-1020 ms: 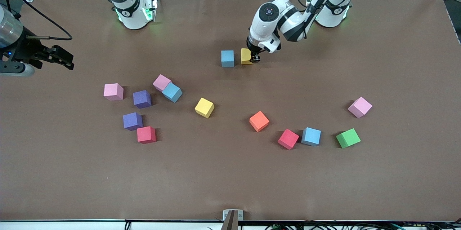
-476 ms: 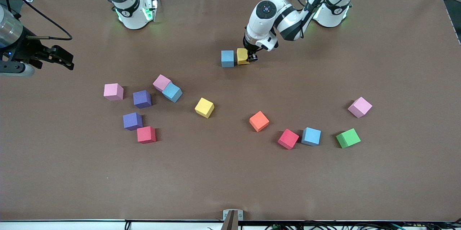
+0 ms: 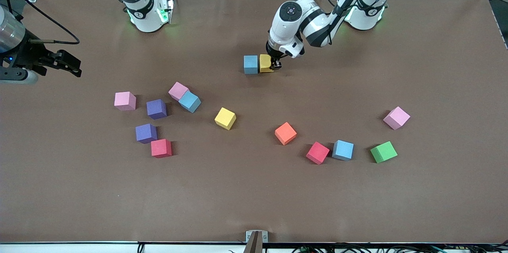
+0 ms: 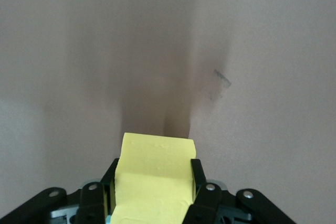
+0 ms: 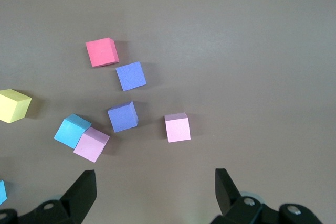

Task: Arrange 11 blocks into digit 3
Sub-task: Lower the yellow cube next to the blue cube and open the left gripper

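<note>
Left gripper (image 3: 274, 64): clamped on a yellow cube (image 3: 266, 63) — it is held just off a light blue cube (image 3: 250, 64) near the arms' bases.
Right gripper (image 5: 155, 190): waiting, fingers spread wide over the table's right-arm end.
Other blocks: scattered nearer the camera.

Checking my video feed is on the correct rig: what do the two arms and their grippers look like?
Both arms are glossy white with black joint bands and green lights glowing at their bases. Black cables run along them. The left arm has a round black cap with a small marking on its wrist; its left gripper is black with thin fingers. The right gripper is black too, with wedge-shaped fingers.
</note>
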Robot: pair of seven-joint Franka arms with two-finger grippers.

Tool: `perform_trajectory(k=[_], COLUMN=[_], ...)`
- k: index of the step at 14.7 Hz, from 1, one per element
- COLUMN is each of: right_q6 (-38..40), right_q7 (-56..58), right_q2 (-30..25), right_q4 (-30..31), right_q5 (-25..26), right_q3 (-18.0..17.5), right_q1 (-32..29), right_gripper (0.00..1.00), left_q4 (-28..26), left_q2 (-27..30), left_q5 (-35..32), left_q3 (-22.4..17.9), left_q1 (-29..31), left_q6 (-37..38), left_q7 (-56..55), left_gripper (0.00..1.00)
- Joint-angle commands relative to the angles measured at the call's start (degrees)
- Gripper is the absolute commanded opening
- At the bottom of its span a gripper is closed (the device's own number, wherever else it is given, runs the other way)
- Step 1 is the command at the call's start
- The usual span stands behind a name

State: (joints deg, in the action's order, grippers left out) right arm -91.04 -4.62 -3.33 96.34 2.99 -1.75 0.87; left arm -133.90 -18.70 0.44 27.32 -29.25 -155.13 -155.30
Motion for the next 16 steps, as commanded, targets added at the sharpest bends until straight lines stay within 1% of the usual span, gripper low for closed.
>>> perform_trajectory(k=[1, 14, 15, 16], right_q6=[0.07, 0.07, -0.01, -0.01], right_q7=[-0.31, -0.31, -0.31, -0.31], right_q2=[-0.28, -0.28, -0.28, -0.28], right_q4=[0.07, 0.07, 0.07, 0.07], right_q5=[0.00, 0.00, 0.00, 0.00], right_q3=[-0.45, -0.45, -0.45, -0.45], right_q1=[-0.61, -0.61, -0.61, -0.61], right_gripper=[1.00, 1.00, 1.00, 1.00], left_q4=[2.06, 3.12, 3.29, 3.64], left_q2=[-1.95, -4.24, -4.85, -4.94], left_q5=[-1.67, -2.90, -2.90, -2.90], left_q3=[-0.87, -0.87, -0.87, -0.95], left_q1=[-0.89, -1.77, -1.86, -1.86], left_q6=[-0.43, -0.43, -0.43, -0.43], left_q7=[-2.38, -2.73, -2.73, -2.73], left_gripper=[0.27, 0.27, 0.28, 0.32])
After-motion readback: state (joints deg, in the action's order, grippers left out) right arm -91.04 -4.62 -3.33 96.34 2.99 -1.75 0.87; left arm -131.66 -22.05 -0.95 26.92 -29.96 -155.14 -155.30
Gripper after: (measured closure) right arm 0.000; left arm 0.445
